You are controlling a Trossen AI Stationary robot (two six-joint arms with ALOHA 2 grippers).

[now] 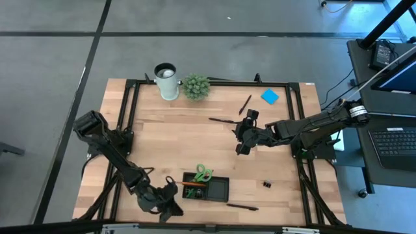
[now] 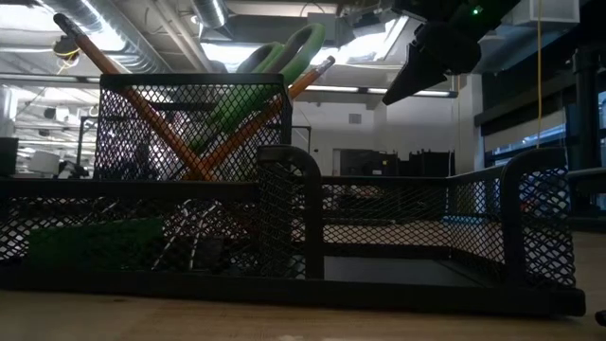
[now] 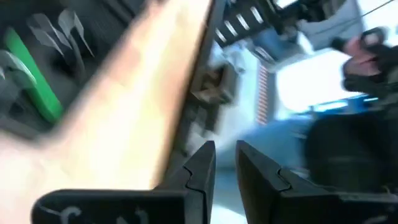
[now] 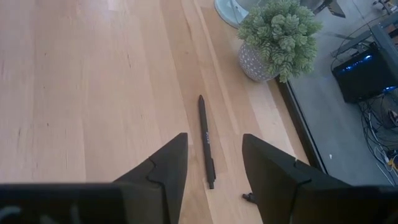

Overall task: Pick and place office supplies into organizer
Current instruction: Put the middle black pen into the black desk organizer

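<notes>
Three black pens lay loose on the table (image 1: pixel 149 136). One (image 1: pixel 245 104) was angled near the far edge, one (image 1: pixel 224 120) lay nearer the middle, and one (image 1: pixel 242 207) lay by the near edge, just beside the organizer (image 1: pixel 218 190).

A single blue sticky-note pad (image 1: pixel 270 96) sat at the far right, apart from everything else. A small dark cluster of binder clips (image 1: pixel 267 184) rested to the right of the organizer, too small to count.

The organizer stood near the table's front edge. From the low view, two orange pencils (image 2: pixel 142 114) crossed inside its tall mesh compartment, and one pair of green-handled scissors (image 2: pixel 275 62) stood with them. One green eraser (image 2: pixel 80 242) lay in the low compartment in front.

One white cup (image 1: pixel 166 80) and one potted plant (image 1: pixel 195 86) stood side by side at the far edge.

The right hand (image 1: pixel 244 136) hung over the middle of the table, beside the middle pen. In its wrist view its fingers (image 4: pixel 165 171) were partly open with the pen (image 4: pixel 204 134) on the wood between them, untouched.

The left hand (image 1: pixel 170 205) was at the front edge, just left of the organizer. Its fingers (image 3: pixel 202 165) stood slightly apart with nothing between them.
</notes>
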